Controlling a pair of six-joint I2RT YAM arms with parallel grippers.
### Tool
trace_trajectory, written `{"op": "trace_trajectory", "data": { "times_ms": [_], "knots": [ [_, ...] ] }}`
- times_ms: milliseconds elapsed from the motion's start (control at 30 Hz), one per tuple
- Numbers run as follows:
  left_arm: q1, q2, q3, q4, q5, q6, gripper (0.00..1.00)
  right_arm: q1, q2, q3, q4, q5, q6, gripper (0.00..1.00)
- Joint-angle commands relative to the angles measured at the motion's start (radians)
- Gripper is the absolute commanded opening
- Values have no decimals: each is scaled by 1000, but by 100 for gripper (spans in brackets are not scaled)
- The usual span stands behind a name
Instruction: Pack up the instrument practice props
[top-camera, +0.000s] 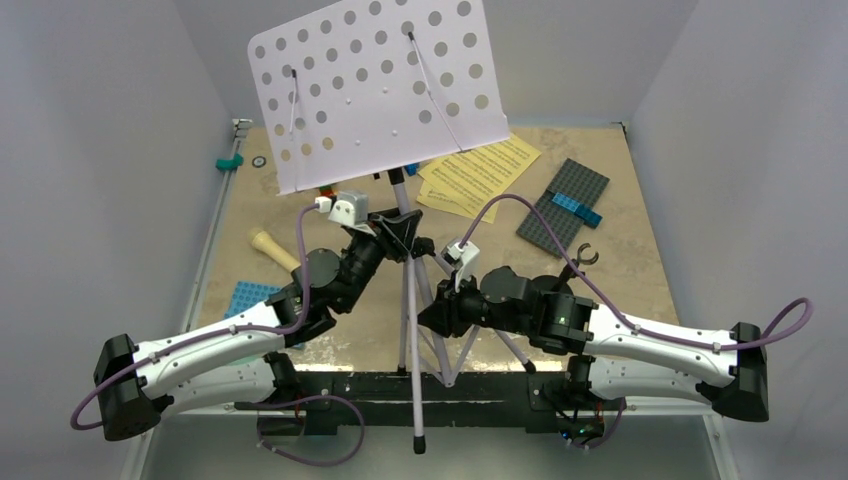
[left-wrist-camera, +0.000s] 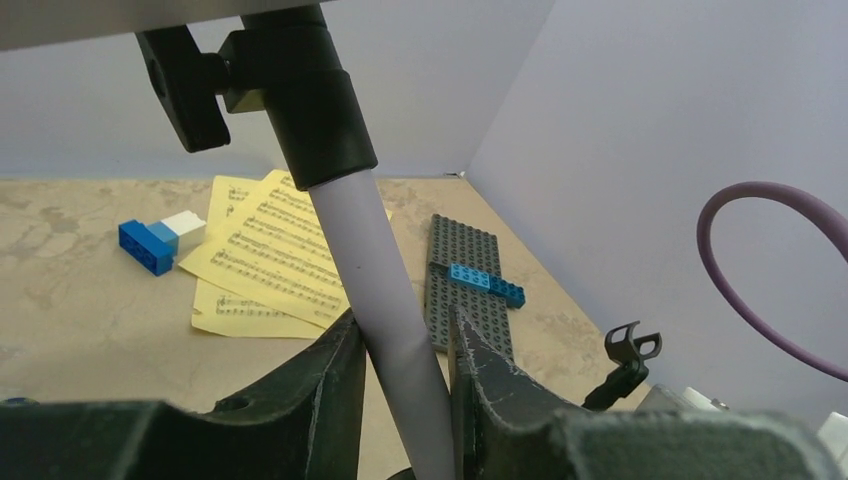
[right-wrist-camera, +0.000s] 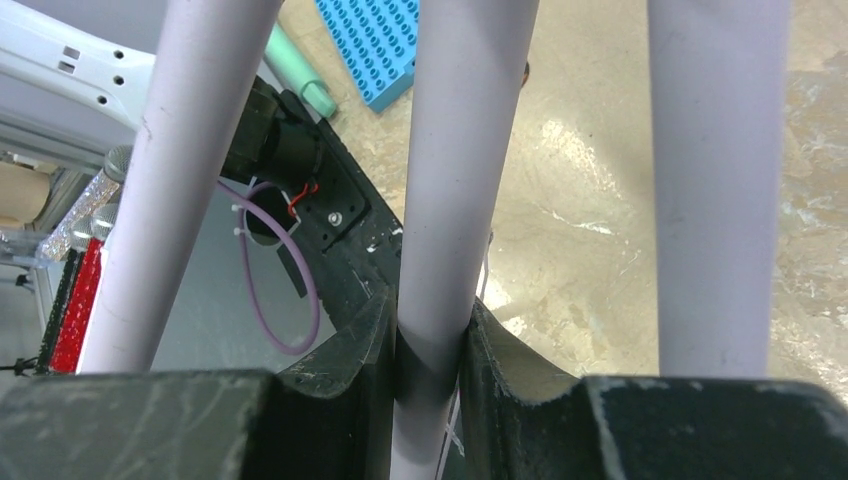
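Left claw (left-wrist-camera: 400, 345) gripped the music stand (top-camera: 375, 85), its fingers pinched on the pale pole (left-wrist-camera: 365, 260) below the black collar. The right claw (right-wrist-camera: 430, 340) was clamped on the stand's central pole lower down. With the stand held at two heights, the step was probably to fold or lower it. That would go best with both arms moving together. The left grip should stay firm, since the broad perforated desk made the stand top-heavy and it could swing. The legs needed watching too, as one reached past the near edge.

The surface (top-camera: 640, 250) was mottled beige, closed in by plain pale walls at the left, far and right sides. A blue baseplate (top-camera: 250, 297) lay by the left edge, with the mic (top-camera: 270, 247) just beyond it. The music stand rose at the near edge between the arms. The sheets (top-camera: 478, 172) were fanned toward the far edge, partly under the desk. A grey baseplate (top-camera: 563, 205) lay right of them, and the mic stand (top-camera: 578, 262) stood nearer, by the right arm.
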Motion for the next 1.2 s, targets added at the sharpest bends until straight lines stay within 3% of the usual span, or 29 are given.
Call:
{"op": "trace_trajectory", "data": {
  "times_ms": [0, 167, 600, 900, 1167],
  "knots": [
    [28, 6, 80, 52, -73, 281, 0, 51, -86, 128, 267, -75, -101, 0],
    [28, 13, 112, 44, -65, 301, 0, 51, -85, 99, 292, -87, -65, 0],
    [28, 32, 150, -259, -47, 202, 0, 28, -65, 52, 323, -163, 37, 0],
    [28, 57, 48, -215, -46, 187, 0, 9, -20, -12, 348, -153, 43, 0],
    [41, 187, -6, -130, -10, 168, 0, -30, 24, -72, 354, -130, 50, 0]
  ]
}}
